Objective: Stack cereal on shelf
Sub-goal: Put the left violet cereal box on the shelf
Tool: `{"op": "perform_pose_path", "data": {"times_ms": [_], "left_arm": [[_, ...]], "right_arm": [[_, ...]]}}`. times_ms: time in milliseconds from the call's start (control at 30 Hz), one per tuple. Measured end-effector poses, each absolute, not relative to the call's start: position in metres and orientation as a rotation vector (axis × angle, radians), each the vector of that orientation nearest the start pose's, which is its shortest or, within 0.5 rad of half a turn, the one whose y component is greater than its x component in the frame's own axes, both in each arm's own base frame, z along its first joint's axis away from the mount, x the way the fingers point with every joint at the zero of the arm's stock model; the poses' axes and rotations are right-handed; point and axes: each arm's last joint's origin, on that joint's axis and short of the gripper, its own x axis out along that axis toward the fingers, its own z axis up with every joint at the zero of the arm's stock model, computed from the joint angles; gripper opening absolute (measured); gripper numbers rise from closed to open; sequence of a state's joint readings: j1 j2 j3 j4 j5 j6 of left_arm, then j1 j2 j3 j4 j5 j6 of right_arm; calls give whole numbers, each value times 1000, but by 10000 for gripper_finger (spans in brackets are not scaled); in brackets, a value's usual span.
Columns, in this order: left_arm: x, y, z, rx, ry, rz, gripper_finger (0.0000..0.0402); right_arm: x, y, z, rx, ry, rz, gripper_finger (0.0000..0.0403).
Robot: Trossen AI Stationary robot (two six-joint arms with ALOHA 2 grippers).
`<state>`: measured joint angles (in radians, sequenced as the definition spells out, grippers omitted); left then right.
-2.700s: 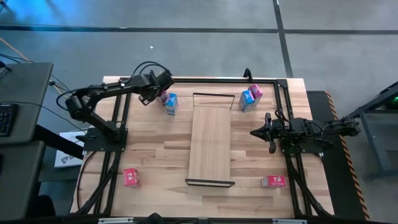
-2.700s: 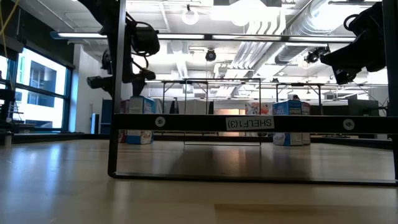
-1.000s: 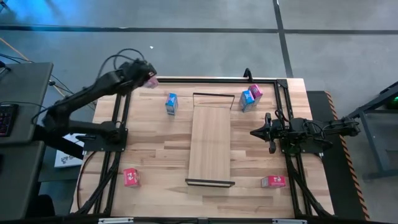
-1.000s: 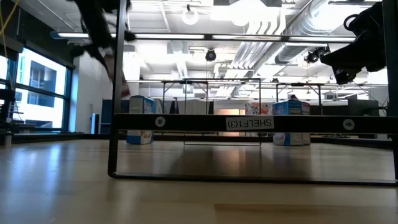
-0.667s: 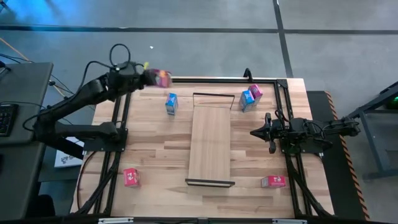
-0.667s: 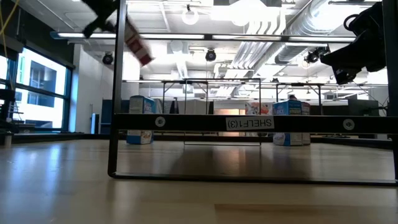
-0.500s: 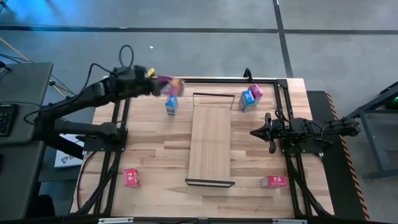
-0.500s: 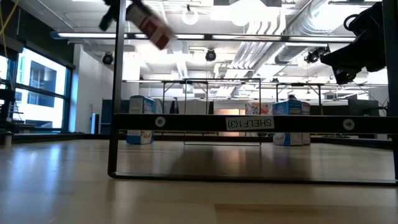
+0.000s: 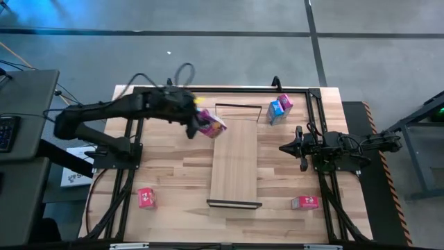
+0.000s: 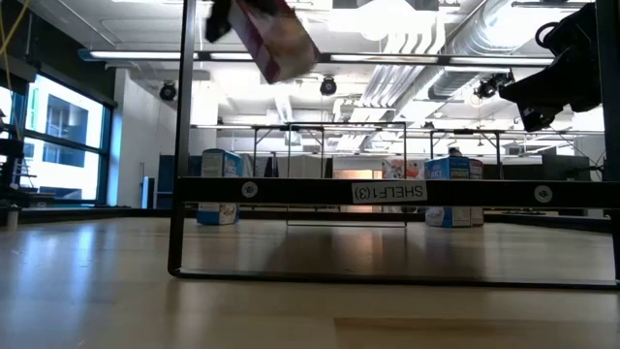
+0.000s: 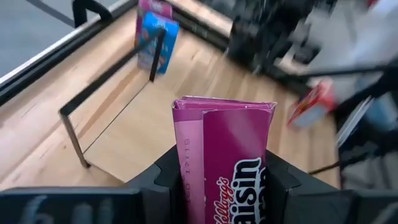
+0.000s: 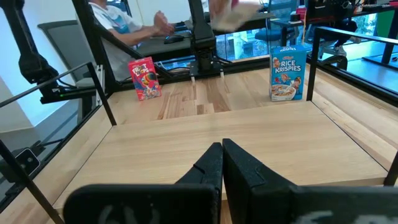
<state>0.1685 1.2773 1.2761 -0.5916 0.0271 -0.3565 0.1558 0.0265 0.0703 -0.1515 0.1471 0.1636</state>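
Left tool (image 9: pixel 198 119), clamped on the pink cereal box (image 11: pixel 222 155) by its two broad faces, holds it in the air over the shelf's (image 9: pixel 234 160) far end. The carton looks light, stiff, probably crushable; a mid-body grip suits it. Right tool (image 12: pixel 222 163), fingers shut and empty, waits beside the shelf's right edge.

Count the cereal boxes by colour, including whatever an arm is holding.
Pink boxes: 2, one in the left gripper
Blue boxes: 2
Red boxes: 2
Total: 6
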Motion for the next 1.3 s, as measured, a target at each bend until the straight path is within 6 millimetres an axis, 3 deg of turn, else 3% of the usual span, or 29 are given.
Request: {"op": "perform_pose_path", "data": {"times_ms": [267, 533, 733, 1033, 1300], "left_arm": [[321, 48, 328, -176, 730, 326, 117], [351, 53, 283, -147, 883, 390, 117], [363, 53, 261, -199, 927, 417, 117], [364, 54, 260, -213, 913, 445, 124], [365, 59, 262, -198, 891, 463, 189]], "right_arm": [[94, 10, 171, 147, 107, 0, 0], [94, 10, 171, 147, 107, 0, 0], [94, 10, 171, 147, 107, 0, 0], [94, 10, 171, 147, 107, 0, 0], [94, 10, 171, 147, 107, 0, 0]]}}
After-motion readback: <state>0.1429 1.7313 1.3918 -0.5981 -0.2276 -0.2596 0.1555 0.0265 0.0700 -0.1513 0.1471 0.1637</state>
